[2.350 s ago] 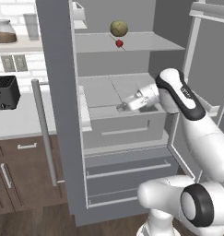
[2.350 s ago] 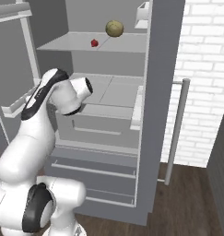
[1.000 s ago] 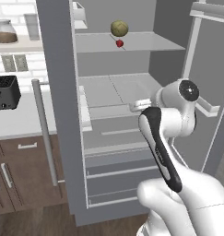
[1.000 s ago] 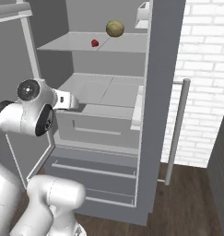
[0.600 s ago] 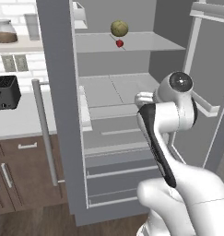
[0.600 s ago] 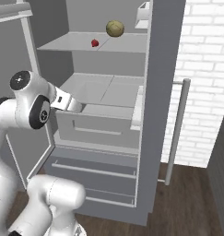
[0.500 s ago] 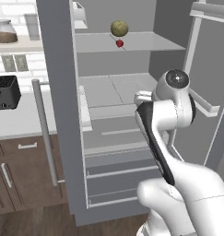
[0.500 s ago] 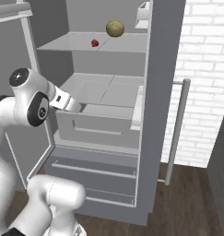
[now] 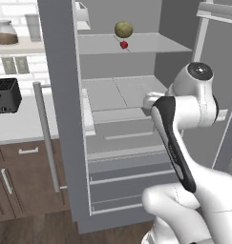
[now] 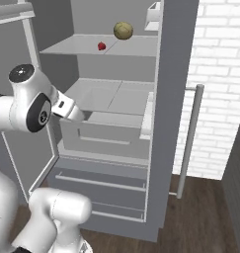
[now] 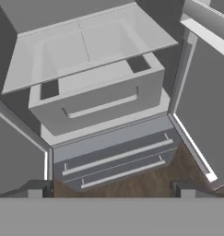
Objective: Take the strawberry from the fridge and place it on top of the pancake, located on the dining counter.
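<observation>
The fridge point(image 9: 58, 95) point(image 10: 176, 74) stands with both doors open. A tiny red strawberry point(image 9: 123, 45) point(image 10: 101, 46) lies on its upper shelf, just in front of and below a larger olive-green fruit point(image 9: 123, 29) point(image 10: 123, 30). My gripper point(image 10: 78, 114) point(image 11: 111, 190) hovers in front of the middle shelf, well below the strawberry, open and holding nothing. In the hand view its tips stand wide apart and it looks down on the grey drawer box point(image 11: 99, 97). My folded forearm hides most of the hand in the left base view. The pancake and the dining counter are out of view.
A black toaster point(image 9: 5, 95) sits on the pale counter left of the fridge, with a jar point(image 9: 5, 32) on a shelf above. The open doors point(image 10: 22, 59) point(image 11: 205, 92) flank my arm. A brick wall point(image 10: 220, 74) stands to the right. Lower drawers point(image 11: 113, 159) are closed.
My arm has folded upward: the elbow joint rose and the hand lifted a little in front of the middle shelf. The gripper stayed open. The strawberry has not moved.
</observation>
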Robot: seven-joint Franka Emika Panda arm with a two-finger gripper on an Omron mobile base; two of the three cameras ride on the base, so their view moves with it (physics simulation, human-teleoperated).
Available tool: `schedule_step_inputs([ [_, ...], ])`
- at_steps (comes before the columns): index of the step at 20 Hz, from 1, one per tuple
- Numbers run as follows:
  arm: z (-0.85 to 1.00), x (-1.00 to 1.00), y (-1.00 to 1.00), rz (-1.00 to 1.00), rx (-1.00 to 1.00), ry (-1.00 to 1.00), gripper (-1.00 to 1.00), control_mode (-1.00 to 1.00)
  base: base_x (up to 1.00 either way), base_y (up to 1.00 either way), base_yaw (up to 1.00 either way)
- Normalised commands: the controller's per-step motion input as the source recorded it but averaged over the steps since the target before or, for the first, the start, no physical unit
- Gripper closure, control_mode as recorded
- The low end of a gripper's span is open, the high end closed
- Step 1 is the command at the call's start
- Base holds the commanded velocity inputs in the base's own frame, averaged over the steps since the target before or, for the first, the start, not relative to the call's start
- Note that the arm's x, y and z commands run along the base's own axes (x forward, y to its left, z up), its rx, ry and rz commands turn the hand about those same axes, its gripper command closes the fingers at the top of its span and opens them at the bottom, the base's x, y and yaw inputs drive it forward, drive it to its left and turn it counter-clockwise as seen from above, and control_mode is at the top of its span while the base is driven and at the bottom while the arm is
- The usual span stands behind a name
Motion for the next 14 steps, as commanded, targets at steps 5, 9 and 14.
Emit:
schedule_step_inputs([
  [5, -0.17, -0.48, 0.06, 0.0, 0.0, 0.04, -1.0, -1.0, 0.0, 0.0, 0.0],
  [9, -0.17, -0.27, 0.01, 0.0, 0.0, 0.03, -1.0, -1.0, 0.0, 0.0, 0.0],
  [14, -0.14, -0.15, 0.02, 0.0, 0.0, 0.02, -1.0, 1.0, 0.12, 0.0, 0.0],
])
